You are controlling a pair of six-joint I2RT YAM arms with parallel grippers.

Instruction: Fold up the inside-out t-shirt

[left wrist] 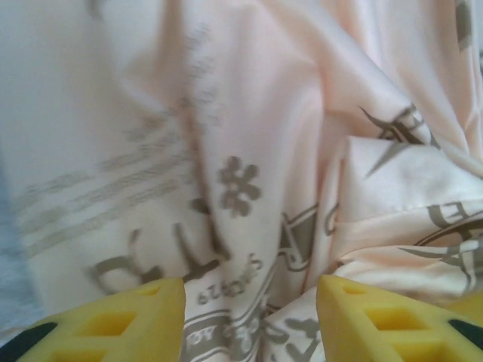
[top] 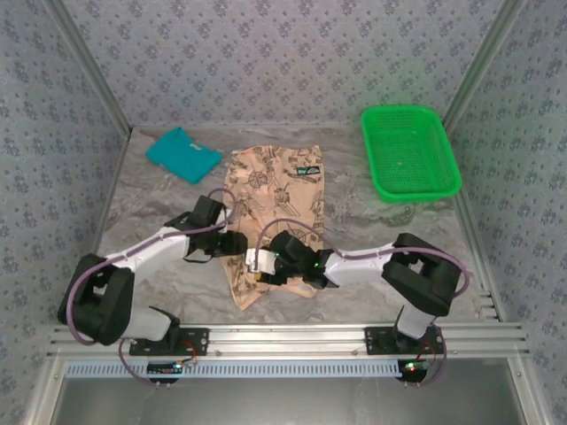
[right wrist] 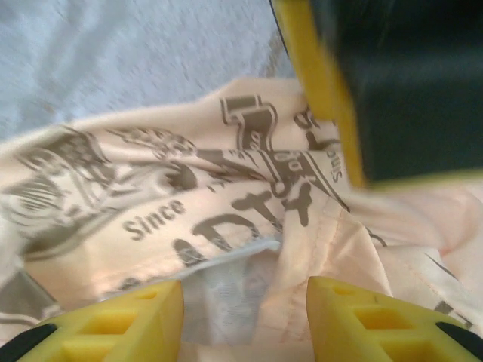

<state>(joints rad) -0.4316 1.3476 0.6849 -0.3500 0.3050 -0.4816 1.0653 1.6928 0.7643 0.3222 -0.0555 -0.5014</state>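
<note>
Peach t-shirt [top: 275, 186] lies lengthwise, running away from both arms.
Left jaws and right jaws hang parted, empty, over its near end; right nearer the hem.

Peach-beige t-shirt [top: 266, 190] with dark brown nautical prints, teal shirt [top: 183, 154], green basket [top: 372, 159], grey marbled table [top: 372, 232].

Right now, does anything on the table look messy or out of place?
Yes. The printed t-shirt is not lying fully flat: most of it is spread out, but its near end is crumpled into loose folds. The folded teal shirt and the green basket look fine.
</note>
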